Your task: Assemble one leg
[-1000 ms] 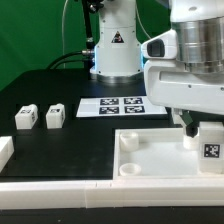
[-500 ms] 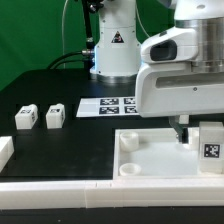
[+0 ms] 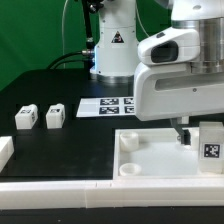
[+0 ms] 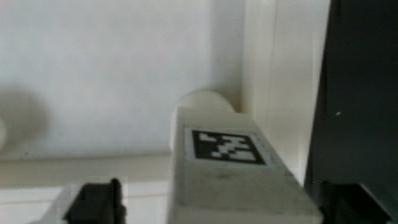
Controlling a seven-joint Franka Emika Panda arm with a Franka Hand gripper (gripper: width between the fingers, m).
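— On the table (image 3: 70,140), what matters, biggest first?

— The tray (image 3: 150,160), the arm over it, then the gripper (image 3: 183,137) by a leg (image 3: 210,148) at the tray's corner on the exterior view's right.

— Fingers?

— Cannot tell whether they pinch it. I'd keep the leg upright, seat it squarely.

— The two legs (image 3: 40,117) aside?

— Untouched.

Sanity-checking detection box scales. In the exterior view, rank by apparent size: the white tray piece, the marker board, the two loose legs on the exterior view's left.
1. The tray piece, largest.
2. The marker board.
3. The two loose legs: they look alike, so no ranking between them.
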